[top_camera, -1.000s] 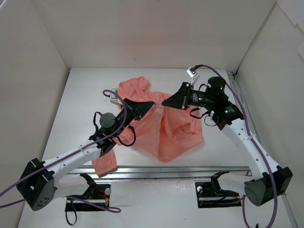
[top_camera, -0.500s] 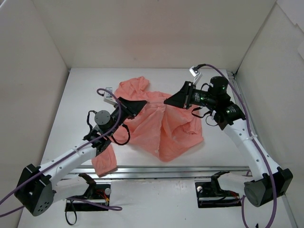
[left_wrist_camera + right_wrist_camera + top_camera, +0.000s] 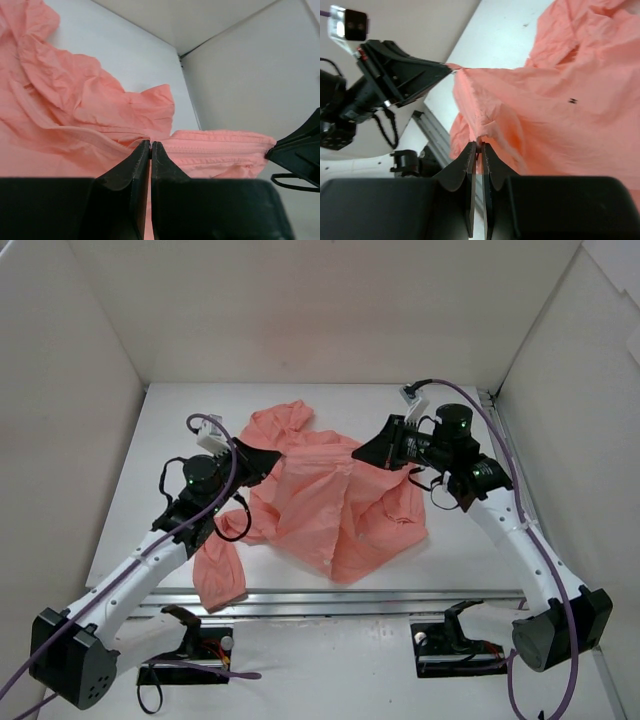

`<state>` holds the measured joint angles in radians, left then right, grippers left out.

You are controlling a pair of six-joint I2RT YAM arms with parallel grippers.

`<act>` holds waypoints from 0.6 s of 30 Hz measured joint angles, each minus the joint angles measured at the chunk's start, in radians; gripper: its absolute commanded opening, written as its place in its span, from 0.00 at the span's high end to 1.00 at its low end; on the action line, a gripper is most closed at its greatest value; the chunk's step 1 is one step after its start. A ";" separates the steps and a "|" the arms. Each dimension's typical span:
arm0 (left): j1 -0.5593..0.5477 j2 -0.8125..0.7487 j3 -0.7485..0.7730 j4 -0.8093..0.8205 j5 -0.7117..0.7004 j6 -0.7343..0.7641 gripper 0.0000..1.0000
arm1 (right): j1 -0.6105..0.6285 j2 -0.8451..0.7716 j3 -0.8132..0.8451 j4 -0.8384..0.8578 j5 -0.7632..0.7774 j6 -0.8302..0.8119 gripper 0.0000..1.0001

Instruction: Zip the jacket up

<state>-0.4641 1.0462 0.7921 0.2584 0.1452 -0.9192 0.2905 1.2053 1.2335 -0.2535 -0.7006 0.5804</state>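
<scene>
The salmon-pink jacket [image 3: 325, 510] lies crumpled mid-table, one sleeve hanging toward the front edge. My left gripper [image 3: 279, 454] is shut on the jacket's edge; the left wrist view shows the black fingertips [image 3: 144, 150] pressed together at the seam. My right gripper [image 3: 358, 453] is shut on a fold of the same front edge [image 3: 479, 141]. A band of fabric runs taut between the two grippers. The jacket [image 3: 560, 110] sags below that line. What exactly sits between either pair of pads is hidden.
White walls enclose the table on three sides. An aluminium rail [image 3: 350, 600] runs along the front edge, with two black clamps [image 3: 190, 625] [image 3: 455, 625] below it. A sleeve [image 3: 280, 423] lies toward the back wall.
My left gripper has drawn to the left, away from the right one, and the jacket edge between them has stretched out. The right gripper has shifted slightly down.
</scene>
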 measured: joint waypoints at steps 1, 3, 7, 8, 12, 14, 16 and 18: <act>0.011 -0.003 0.001 -0.019 0.005 0.006 1.00 | -0.003 0.001 -0.006 -0.006 0.018 -0.011 1.00; 0.030 -0.011 0.002 -0.055 0.012 0.024 1.00 | -0.007 0.004 -0.010 -0.022 0.057 -0.037 1.00; 0.071 -0.021 0.018 -0.136 0.019 0.062 1.00 | -0.011 0.007 -0.009 -0.063 0.147 -0.098 1.00; 0.082 -0.023 0.026 -0.154 0.023 0.073 1.00 | -0.011 0.008 -0.004 -0.080 0.175 -0.120 1.00; 0.119 -0.026 0.058 -0.205 0.034 0.104 1.00 | -0.011 0.022 0.029 -0.133 0.291 -0.195 1.00; 0.136 -0.028 0.070 -0.229 0.037 0.117 1.00 | -0.011 0.031 0.051 -0.157 0.354 -0.232 1.00; 0.153 -0.028 0.085 -0.254 0.037 0.133 1.00 | -0.011 0.038 0.073 -0.174 0.416 -0.264 1.00; 0.168 -0.028 0.101 -0.281 0.038 0.146 1.00 | -0.011 0.041 0.096 -0.192 0.483 -0.294 1.00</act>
<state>-0.2958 1.0180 0.8936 -0.0223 0.1833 -0.7731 0.2794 1.2465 1.3293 -0.4450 -0.2180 0.2859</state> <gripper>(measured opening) 0.009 0.035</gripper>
